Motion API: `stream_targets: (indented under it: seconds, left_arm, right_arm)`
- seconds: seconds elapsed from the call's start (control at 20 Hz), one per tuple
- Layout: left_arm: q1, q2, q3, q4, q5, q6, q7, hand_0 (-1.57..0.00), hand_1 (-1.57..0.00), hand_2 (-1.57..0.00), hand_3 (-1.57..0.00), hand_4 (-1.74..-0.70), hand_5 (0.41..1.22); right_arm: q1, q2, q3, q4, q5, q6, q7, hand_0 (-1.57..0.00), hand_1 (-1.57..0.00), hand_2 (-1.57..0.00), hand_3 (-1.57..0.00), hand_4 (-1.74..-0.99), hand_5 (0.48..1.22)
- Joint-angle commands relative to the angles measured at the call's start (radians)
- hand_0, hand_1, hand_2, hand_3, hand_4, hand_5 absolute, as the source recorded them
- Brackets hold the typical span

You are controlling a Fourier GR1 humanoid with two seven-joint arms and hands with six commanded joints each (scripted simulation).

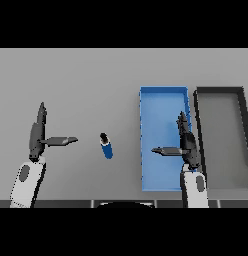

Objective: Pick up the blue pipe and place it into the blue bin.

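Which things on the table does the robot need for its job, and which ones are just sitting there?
Needed for the job:
- blue pipe, lying on the table
- blue bin, to the pipe's right
- left hand and right hand, both with fingers straight, holding nothing

Just sitting there:
- dark grey bin, to the right of the blue bin

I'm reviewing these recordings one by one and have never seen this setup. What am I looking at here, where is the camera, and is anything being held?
This single picture looks down from the robot's head at a grey table. The two white and grey arms entering from below are the robot's own. Its left hand and right hand are dark, with straight fingers and thumbs pointing sideways. Neither holds anything. Between them lies a small blue pipe with a dark end, on the table. The right hand is over a blue bin, which has a dark grey bin beside it.
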Motion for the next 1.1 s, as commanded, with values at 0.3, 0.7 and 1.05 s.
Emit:
stream_targets:
  seconds: [0.3,0.7,1.05]
  left_arm:
    - [-0.02,0.081,-0.023,0.012,0.007,-0.136,-0.045,0.0,0.0,0.0,0.0,-0.97,0.594]
    - [0.008,0.198,-0.082,0.016,0.003,-0.376,-0.17,0.0,0.0,0.0,0.0,-0.97,0.59]
    - [0.077,0.255,-0.209,-0.176,-0.019,-0.477,-0.053,0.0,0.0,0.0,0.0,-1.02,0.512]
  right_arm:
    - [-0.007,-0.065,0.041,-0.009,0.085,0.016,-0.043,0.0,0.0,0.0,0.0,-1.21,0.594]
    - [0.036,-0.148,0.123,-0.077,0.226,0.037,-0.069,0.0,0.0,0.0,0.0,-1.182,0.583]
    - [0.039,-0.137,0.12,-0.105,0.187,0.056,-0.048,0.0,0.0,0.0,0.0,-1.225,0.58]
